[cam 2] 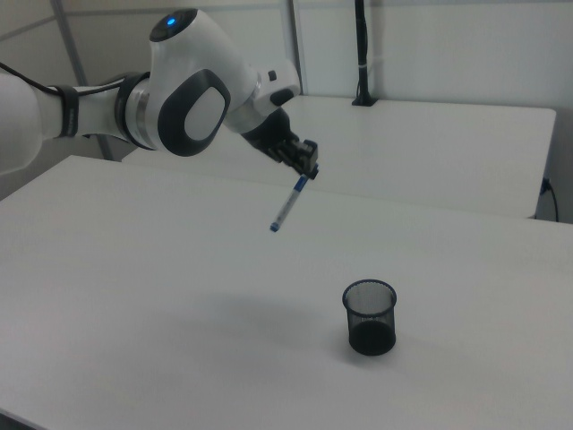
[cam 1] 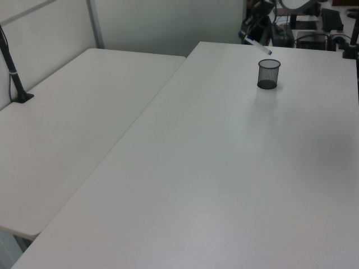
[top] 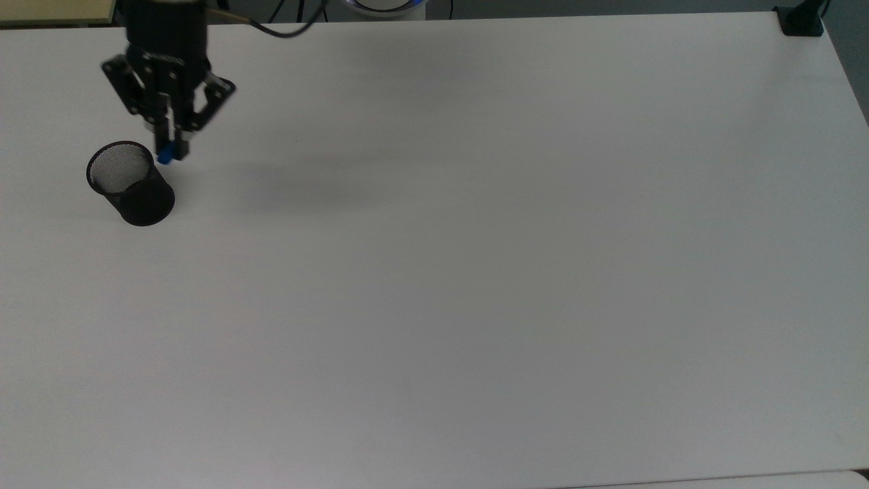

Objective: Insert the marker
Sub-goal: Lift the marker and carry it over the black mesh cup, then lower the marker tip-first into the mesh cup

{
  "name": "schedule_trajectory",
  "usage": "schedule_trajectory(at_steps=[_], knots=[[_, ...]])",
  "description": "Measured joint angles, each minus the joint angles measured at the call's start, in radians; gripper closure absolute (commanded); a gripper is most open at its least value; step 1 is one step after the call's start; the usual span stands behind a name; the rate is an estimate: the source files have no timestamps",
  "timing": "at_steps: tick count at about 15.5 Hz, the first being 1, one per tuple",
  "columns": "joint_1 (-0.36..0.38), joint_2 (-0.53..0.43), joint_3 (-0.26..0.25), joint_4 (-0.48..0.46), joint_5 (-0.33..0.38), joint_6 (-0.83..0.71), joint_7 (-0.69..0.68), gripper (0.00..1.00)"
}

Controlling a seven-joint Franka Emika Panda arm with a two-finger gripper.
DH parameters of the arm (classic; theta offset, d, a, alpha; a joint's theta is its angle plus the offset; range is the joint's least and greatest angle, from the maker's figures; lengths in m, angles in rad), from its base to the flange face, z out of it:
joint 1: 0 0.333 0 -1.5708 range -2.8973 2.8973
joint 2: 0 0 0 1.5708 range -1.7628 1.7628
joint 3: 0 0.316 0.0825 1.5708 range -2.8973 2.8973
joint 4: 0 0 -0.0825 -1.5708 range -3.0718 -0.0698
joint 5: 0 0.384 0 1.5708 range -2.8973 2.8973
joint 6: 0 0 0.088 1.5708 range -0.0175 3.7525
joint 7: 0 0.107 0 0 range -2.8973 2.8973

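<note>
Above the desk: slim white blue-capped marker, tilted.
Fingers: clamped on marker's upper end.
Risk: slanted tip catches black mesh cup rim, tipping it.

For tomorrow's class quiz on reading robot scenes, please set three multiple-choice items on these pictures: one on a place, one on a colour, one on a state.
1. Where is the marker?
A. lying on the table
B. held in the air by the claw
C. standing in the cup

2. What colour is the mesh cup?
A. black
B. red
C. white

3. How does the cup stand?
A. tipped over
B. upside down
C. upright, mouth up

Answers: 1 B, the right view shows it hanging tilted from the claw above the table; 2 A, its mesh is black; 3 C, its open rim faces up.
</note>
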Motion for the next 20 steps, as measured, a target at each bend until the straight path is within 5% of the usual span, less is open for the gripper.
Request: schedule_trajectory(at_steps=[7,20], knots=[[-0.085,-0.005,-0.053,-0.199,0.045,0.505,-0.202,1.00],[-0.141,0.158,-0.063,-0.268,0.046,0.752,-0.208,1.00]])
